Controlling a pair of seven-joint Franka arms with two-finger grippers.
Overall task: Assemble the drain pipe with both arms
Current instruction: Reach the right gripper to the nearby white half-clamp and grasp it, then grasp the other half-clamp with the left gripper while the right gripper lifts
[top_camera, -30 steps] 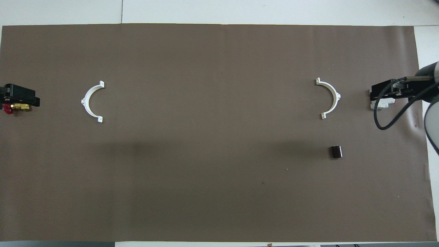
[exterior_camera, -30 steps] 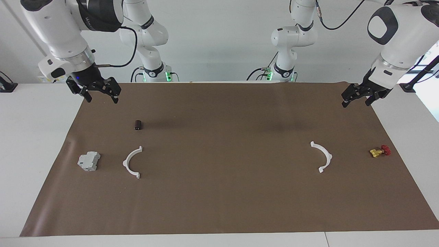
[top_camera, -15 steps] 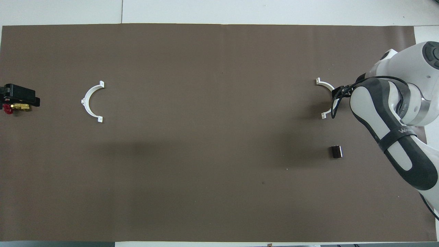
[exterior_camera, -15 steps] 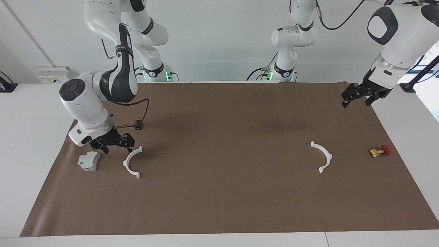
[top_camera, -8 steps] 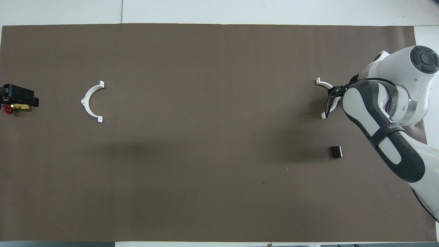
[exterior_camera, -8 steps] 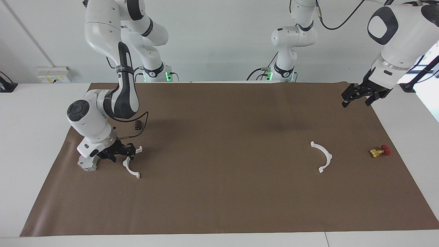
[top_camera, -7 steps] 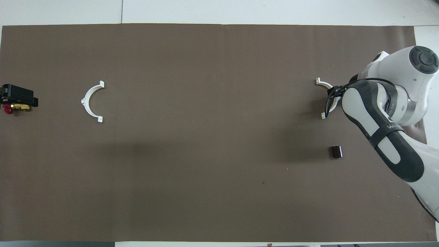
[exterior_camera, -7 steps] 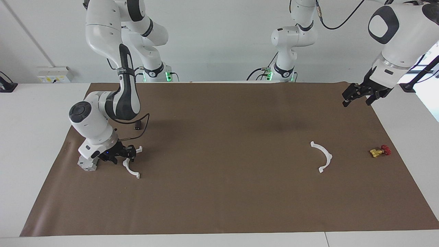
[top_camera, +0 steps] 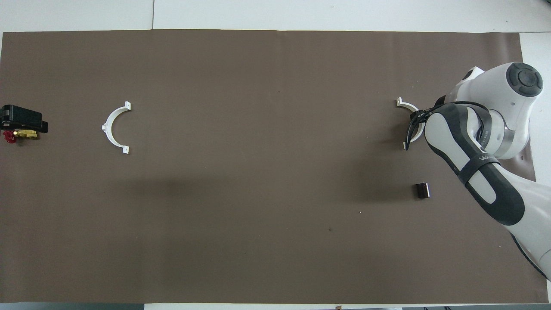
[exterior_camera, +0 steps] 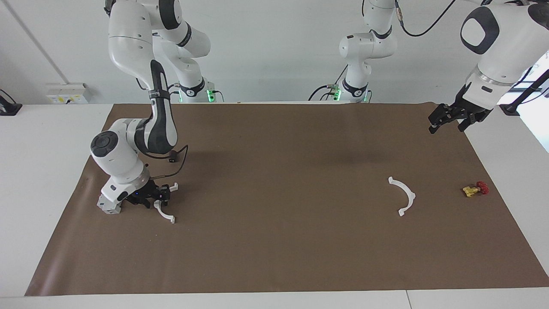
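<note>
Your two drain pipe halves lie flat, well apart, on the bench: one half-ring under the right claw (its grip hidden by the wrist; I cannot tell), the other half-ring bare. The left claw hangs spread over the mat's left end, by the valve.

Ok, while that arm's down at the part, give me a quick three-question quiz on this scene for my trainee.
1. Which is down at the half-ring beside the grey block? A. left end effector B. right end effector C. neither
2. True or false: that half-ring is already joined to the other half-ring.
3. Fill in: the dark cylinder lies ___ to the robots than the half-ring beside the grey block.
Key: 1 B, the right end effector; the left end effector waits over the mat's left end, by the valve. 2 false, they lie apart. 3 nearer.
</note>
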